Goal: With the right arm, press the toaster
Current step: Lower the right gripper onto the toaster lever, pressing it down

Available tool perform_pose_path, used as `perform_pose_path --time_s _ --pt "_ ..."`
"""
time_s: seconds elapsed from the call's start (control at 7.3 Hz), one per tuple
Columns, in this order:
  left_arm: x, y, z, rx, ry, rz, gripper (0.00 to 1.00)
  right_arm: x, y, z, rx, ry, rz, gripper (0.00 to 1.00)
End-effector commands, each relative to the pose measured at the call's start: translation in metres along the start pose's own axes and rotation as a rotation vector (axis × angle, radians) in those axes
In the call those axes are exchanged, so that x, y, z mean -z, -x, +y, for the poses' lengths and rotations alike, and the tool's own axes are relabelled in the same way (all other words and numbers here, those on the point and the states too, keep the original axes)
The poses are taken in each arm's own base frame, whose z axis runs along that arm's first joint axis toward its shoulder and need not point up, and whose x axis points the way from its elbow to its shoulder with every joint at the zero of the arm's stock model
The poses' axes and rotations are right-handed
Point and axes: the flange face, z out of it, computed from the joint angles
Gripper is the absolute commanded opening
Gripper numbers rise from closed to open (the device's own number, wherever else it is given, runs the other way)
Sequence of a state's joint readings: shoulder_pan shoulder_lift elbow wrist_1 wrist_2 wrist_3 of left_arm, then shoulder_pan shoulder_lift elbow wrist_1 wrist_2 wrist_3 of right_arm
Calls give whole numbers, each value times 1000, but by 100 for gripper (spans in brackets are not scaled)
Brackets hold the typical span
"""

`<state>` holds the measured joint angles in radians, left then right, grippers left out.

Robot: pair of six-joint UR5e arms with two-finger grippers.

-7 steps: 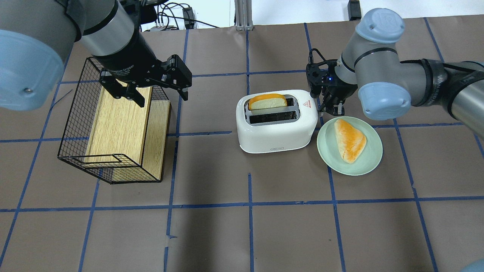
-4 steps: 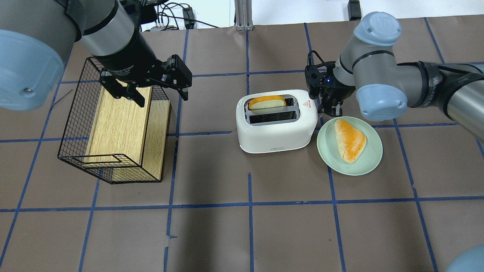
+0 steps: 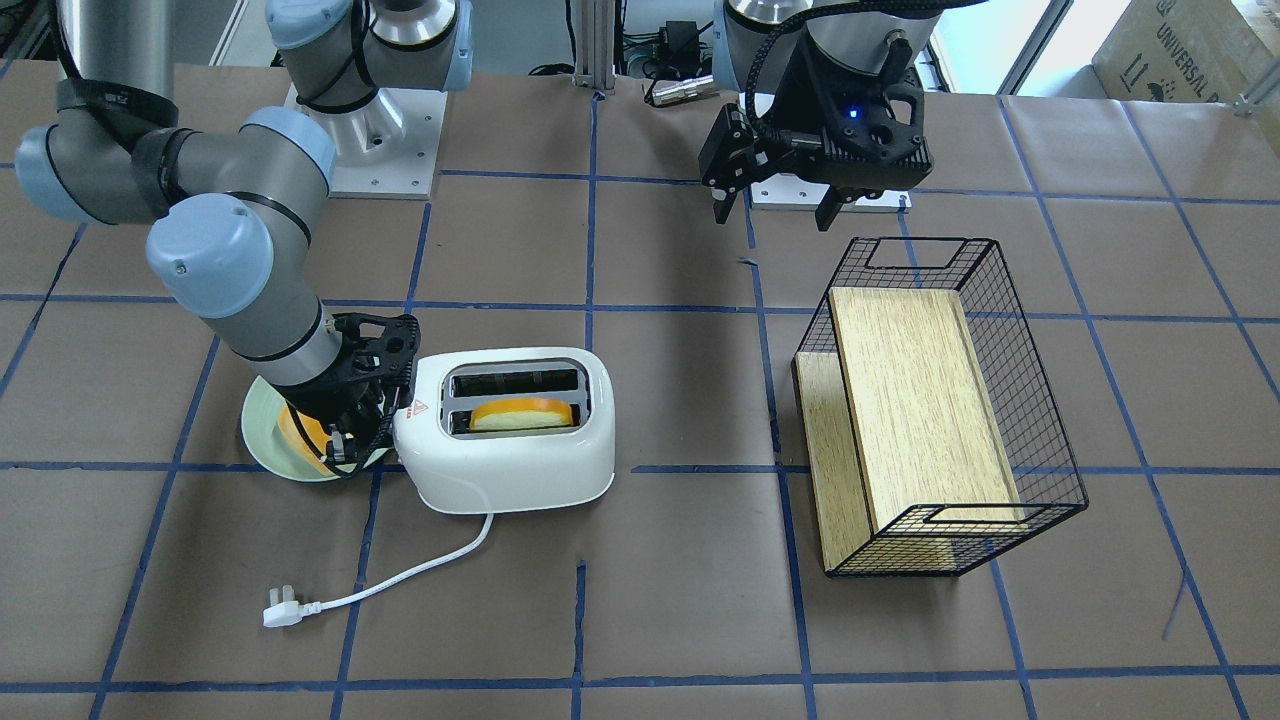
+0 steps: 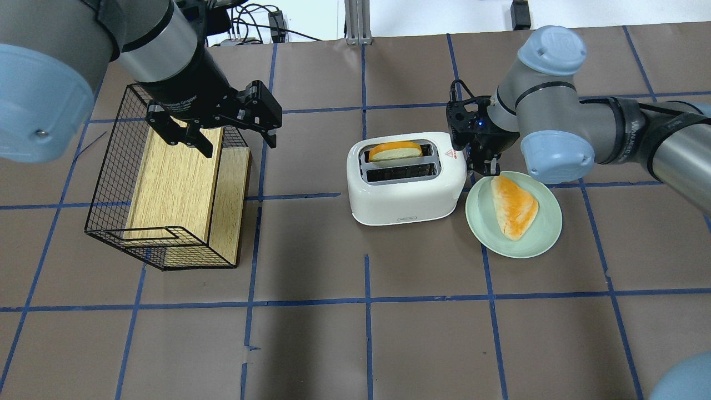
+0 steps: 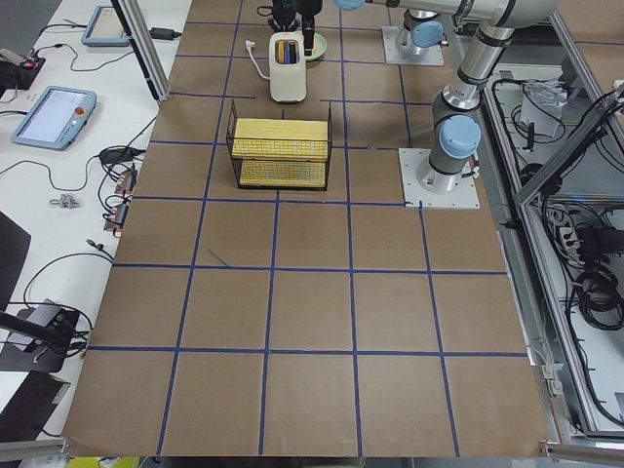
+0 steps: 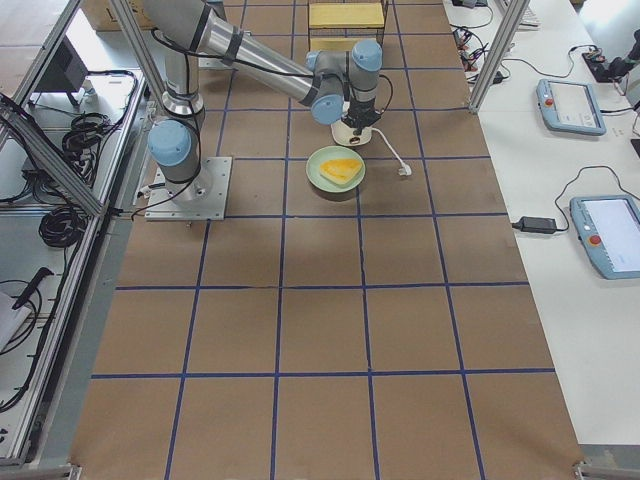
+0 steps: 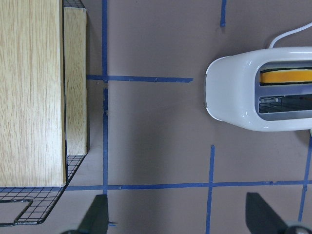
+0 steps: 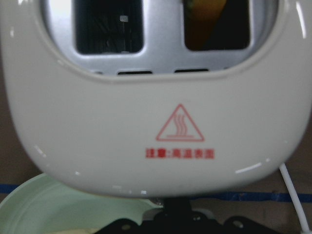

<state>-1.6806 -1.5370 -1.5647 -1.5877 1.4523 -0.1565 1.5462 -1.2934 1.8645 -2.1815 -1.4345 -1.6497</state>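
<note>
the right hand (image 4: 482, 165), width i cannot tell, hugs the toaster (image 4: 408, 194) end nearest the right edge of the surface (image 4: 639, 255); press straight down, avoiding the plate (image 4: 548, 228).

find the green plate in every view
Exterior front-facing: plate left of toaster.
Overhead exterior: plate right of toaster.
Exterior left: plate tiny, near top.
Exterior right: plate upper middle.
Left wrist-mounted: not in it.
Right wrist-mounted: plate bottom left.
Shared landmark: the white toaster.

Right arm (image 4: 547, 100): grey tubes, light-blue caps; black end effector (image 4: 484, 166), apparently blue-lit.
</note>
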Motion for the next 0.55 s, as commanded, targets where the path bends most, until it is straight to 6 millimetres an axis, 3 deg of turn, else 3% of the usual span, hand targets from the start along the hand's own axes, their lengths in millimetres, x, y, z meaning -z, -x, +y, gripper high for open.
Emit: perform_pose_path --time_s 0.0,0.14,0.41 --pt "0 0 0 1 0 0 100 -3 0 0 1 0 0 9" --pt "0 0 0 -1 0 0 100 -1 -2 0 2 1 11 9" --pt "0 0 0 -1 0 0 100 34 -11 3 -13 9 65 11"
